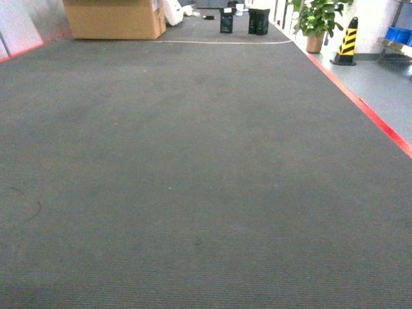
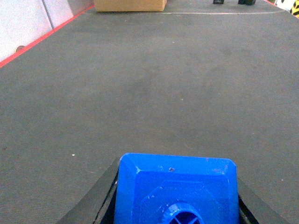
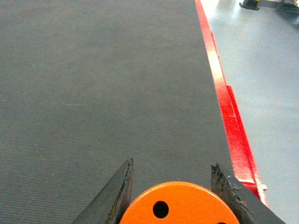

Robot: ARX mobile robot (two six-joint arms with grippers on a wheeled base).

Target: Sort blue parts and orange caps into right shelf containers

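In the left wrist view, a bright-blue part [image 2: 187, 196] with a round knob on its top face sits between the dark fingers of my left gripper [image 2: 176, 173], which is shut on it. In the right wrist view, my right gripper [image 3: 172, 175] is shut on an orange cap [image 3: 182, 207] whose flat top has small holes. Both are held above a grey table top. Neither gripper shows in the head view. Far off at the head view's top right, blue crates [image 1: 399, 34] stand on a metal shelf.
A grey table top fills the view ahead, edged on the right by a red strip [image 1: 380, 125] with smooth grey floor beyond. At the far end are a cardboard box [image 1: 114, 18], two black boxes [image 1: 226, 20], a potted plant [image 1: 315, 22] and a yellow-black cone [image 1: 347, 42].
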